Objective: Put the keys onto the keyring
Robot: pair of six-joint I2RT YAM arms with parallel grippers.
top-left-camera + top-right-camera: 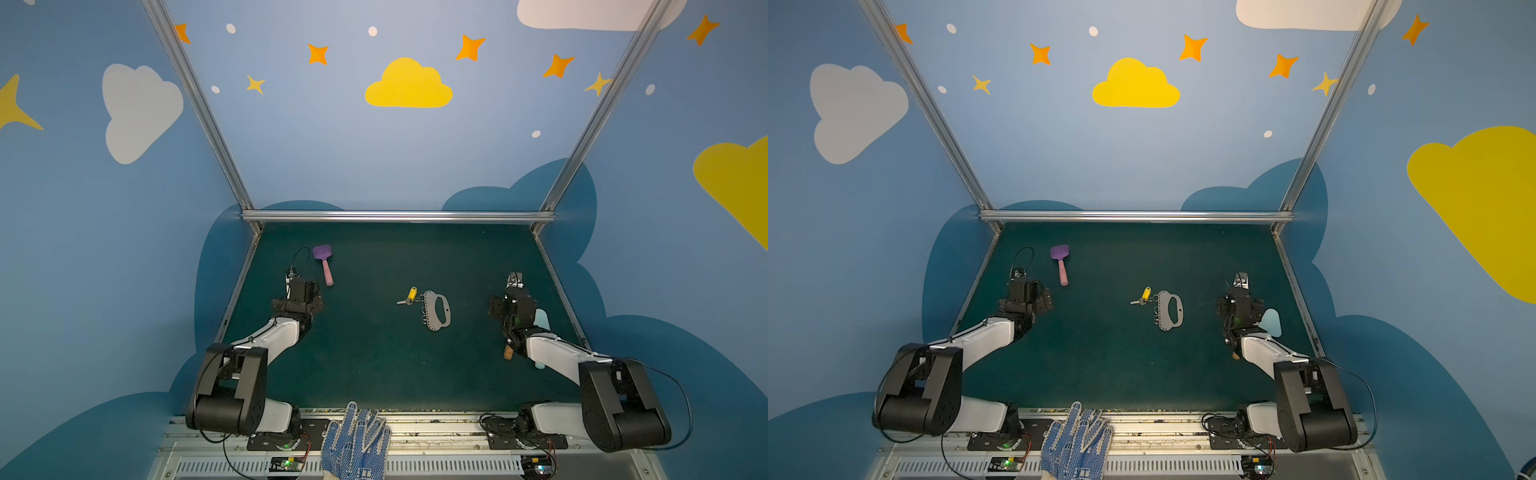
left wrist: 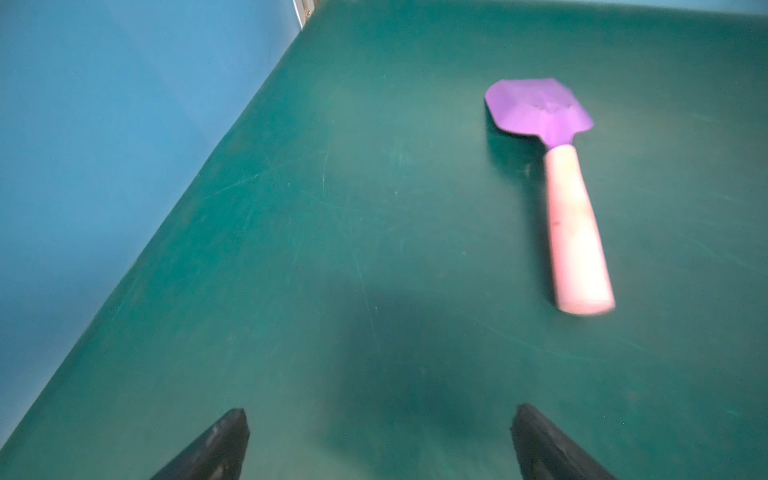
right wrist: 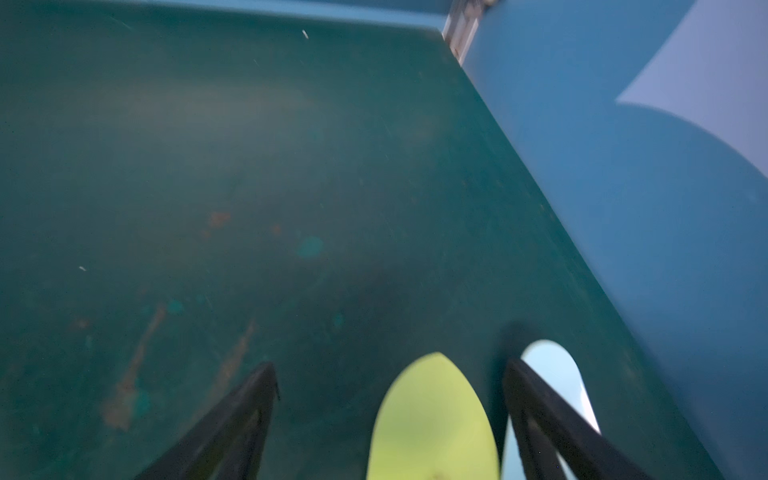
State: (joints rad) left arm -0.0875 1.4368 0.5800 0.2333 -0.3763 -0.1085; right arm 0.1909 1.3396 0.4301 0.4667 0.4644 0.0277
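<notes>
Mid-table between the spread, empty left gripper [image 2: 380, 409] and right gripper [image 3: 388, 363], the keys [image 1: 409, 296] lie just left of the keyring [image 1: 437, 311].

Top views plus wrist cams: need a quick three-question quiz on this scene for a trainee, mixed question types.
1. True or false: the left pincer stands open and holds nothing, and the purple toy shovel lies apart from it on the green table.
2. Multiple choice: in both top views, where do the keys lie relative to the keyring? A) just left of it, by its ringed edge. B) inside its handle slot. C) far to its right.
3. Fill in: the plastic tag on the keys is ___.
Key: 1 true; 2 A; 3 yellow.
</notes>
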